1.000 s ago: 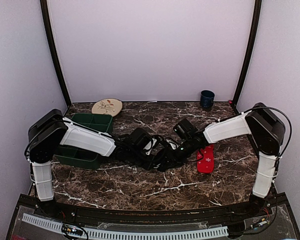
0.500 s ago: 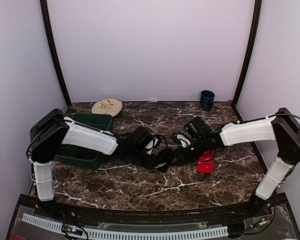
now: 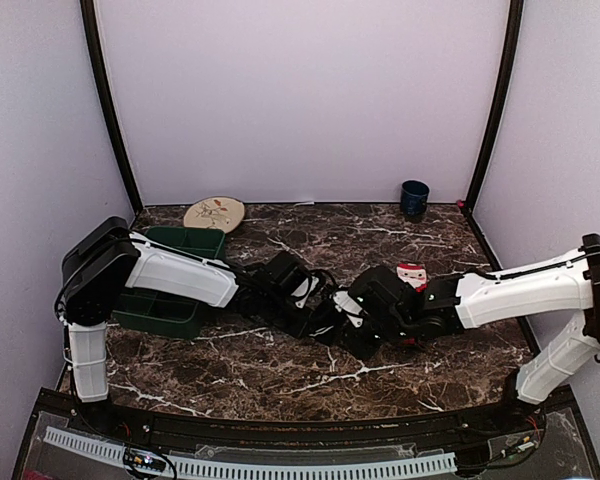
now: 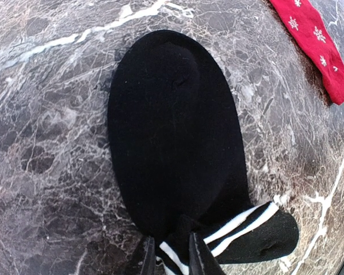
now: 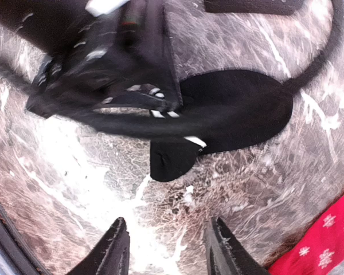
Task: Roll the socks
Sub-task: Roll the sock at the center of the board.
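Left wrist | black sock (image 4: 172, 132): flat oval knit | veined marble table (image 4: 46, 143)

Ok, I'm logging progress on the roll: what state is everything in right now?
black sock: flat, unrolled, cuff pinched.
red sock: flat, unrolled, apart from the black one.
left fingers: shut on the black sock's striped cuff.
right fingers: open, empty, above the table.
blue cup: upright.
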Motion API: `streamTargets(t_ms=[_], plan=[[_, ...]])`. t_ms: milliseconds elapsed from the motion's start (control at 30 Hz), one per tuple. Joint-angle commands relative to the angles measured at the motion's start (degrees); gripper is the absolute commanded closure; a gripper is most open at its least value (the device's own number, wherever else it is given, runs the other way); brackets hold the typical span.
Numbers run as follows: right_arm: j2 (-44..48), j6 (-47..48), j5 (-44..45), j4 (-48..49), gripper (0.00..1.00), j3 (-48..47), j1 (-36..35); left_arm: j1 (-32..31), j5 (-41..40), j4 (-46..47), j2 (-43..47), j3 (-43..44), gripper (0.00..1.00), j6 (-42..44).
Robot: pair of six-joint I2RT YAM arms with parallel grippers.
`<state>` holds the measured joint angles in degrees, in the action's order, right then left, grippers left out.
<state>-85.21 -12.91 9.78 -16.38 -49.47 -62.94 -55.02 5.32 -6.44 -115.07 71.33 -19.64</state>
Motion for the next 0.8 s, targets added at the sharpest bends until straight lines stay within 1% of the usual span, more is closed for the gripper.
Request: streamTargets(t_ms=[0, 167, 267, 367, 600, 767], plan=[[-1.92, 6.21, 9.97, 1.81, 0.54, -0.5, -3.29, -0.35, 1.57, -4.33, -1.3, 0.63, 0.77, 1.22], [-5.72, 11.76, 11.21, 1.71, 0.47, -3.56, -4.7, -0.39, 2.25, -4.83, -1.72, 1.31, 0.77, 1.6], [-8.88, 14.03, 10.96, 2.29, 0.45, -4.59, -4.89, -0.35, 2.54, -5.27, -1.98, 1.74, 0.77, 1.86], [-10.42, 15.84, 10.99, 3.37, 0.35, -5.05, -4.87, -0.35, 2.76, -5.56, -1.96, 1.88, 0.77, 1.92], [-13.06, 18.52, 10.61, 4.83, 0.34, -6.21, -4.79, -0.35, 3.2, -6.05, -1.96, 1.78, 0.77, 1.87], [-14.27, 19.36, 10.58, 6.78, 0.36, -5.51, -4.06, -0.35, 4.02, -5.96, -2.22, 1.7, 0.77, 1.71]])
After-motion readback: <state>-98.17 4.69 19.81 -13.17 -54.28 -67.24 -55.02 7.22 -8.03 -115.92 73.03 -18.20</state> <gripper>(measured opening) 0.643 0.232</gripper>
